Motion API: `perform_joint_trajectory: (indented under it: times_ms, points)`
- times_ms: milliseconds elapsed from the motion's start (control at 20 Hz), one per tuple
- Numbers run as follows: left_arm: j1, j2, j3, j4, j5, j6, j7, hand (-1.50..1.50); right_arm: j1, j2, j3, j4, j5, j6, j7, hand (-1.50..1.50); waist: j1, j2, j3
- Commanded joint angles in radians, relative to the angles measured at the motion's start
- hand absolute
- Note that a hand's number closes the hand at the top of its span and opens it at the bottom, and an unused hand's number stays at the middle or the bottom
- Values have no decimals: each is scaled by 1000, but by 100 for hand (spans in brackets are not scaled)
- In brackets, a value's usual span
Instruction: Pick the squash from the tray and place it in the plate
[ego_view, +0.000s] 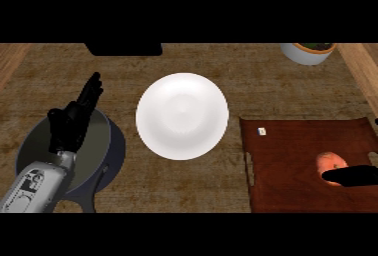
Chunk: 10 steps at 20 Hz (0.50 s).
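A: The counter carries a brown tray; the squash lies there. The plate waits.

B: The right hand reaches it, fingers unclear; the left hand rests open. Next: grasp, lift.

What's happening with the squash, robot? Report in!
Left robot hand open, resting over the dark pan. Right robot hand at the squash on the tray, fingers unclear. White plate holds nothing, path open.
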Motion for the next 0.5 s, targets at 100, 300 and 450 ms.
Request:
perform_joint_trajectory:
  times_ms: [100,300,450]
  points:
    - [20,-30,8,24,-43,-5,-30,0,-25,42,24,83,3,90,75,-150,5,2,-1]
    - [34,5,65,-16,-4,-72,-1,0,-83,84,6,236,11,100,0,-150,11,2,0]
    - [29,-29,63,-55,-63,-33,40,0,12,102,-16,196,22,105,-47,-150,1,0,0]
